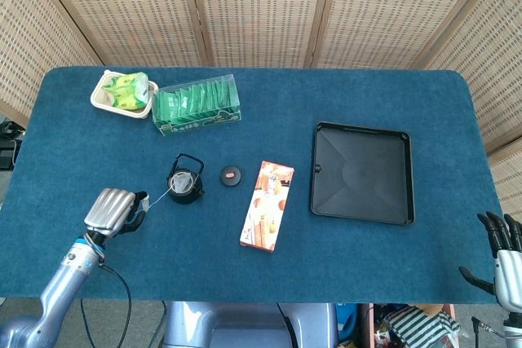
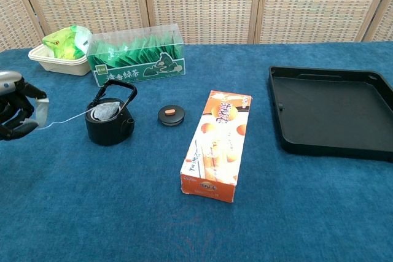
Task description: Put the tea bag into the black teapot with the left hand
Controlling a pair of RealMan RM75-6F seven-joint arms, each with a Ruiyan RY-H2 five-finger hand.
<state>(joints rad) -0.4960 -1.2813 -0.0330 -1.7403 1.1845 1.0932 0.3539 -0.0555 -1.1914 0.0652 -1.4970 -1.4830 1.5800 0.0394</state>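
The black teapot [image 1: 184, 182] [image 2: 110, 123] stands open on the blue cloth, handle upright. A grey tea bag [image 2: 105, 111] [image 1: 183, 178] lies inside its mouth. A thin white string runs from the bag leftward to a small white tag [image 2: 42, 112] [image 1: 143, 200]. My left hand [image 1: 113, 210] [image 2: 16, 112], left of the pot and apart from it, pinches that tag with curled fingers. My right hand [image 1: 502, 244] hangs at the table's front right corner, fingers apart and holding nothing.
The teapot's round lid [image 1: 232, 175] [image 2: 171, 115] lies right of the pot. An orange snack box [image 1: 267, 204] [image 2: 218, 144], a black tray [image 1: 362, 172] [image 2: 331, 111], a clear box of green tea packets [image 1: 196, 103] [image 2: 136, 62] and a white bowl [image 1: 122, 92] sit around.
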